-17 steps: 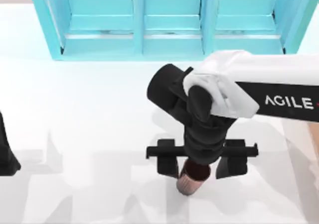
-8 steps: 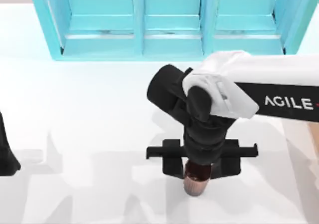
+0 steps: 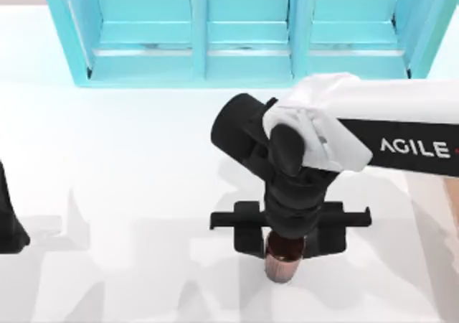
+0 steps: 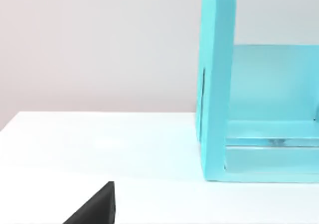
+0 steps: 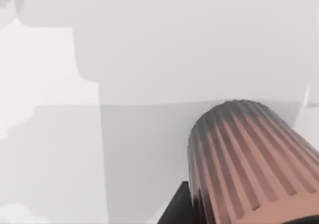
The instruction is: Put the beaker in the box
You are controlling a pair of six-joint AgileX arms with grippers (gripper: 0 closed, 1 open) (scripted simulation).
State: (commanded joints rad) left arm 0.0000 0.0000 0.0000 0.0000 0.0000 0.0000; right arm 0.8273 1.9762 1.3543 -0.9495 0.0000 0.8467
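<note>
The beaker [image 3: 281, 260] is a small reddish-brown ribbed cup standing on the white table, near the front and slightly right of centre. My right gripper [image 3: 285, 241] hangs straight over it, shut on the beaker, with a black finger pressed against each side. The right wrist view shows the beaker's ribbed wall [image 5: 244, 164] up close, with a black finger [image 5: 177, 206] beside it. A tan sliver of the box [image 3: 455, 207] shows at the table's right edge. My left arm [image 3: 7, 222] is parked at the left edge.
A big turquoise shelf unit [image 3: 244, 29] with three compartments spans the back of the table; its end wall [image 4: 217, 84] shows in the left wrist view. White tabletop lies open to the left of the beaker.
The right gripper's fingers have drawn in slightly to press against the beaker. The beaker shifted slightly right and stands straighter. The left arm has not moved.
</note>
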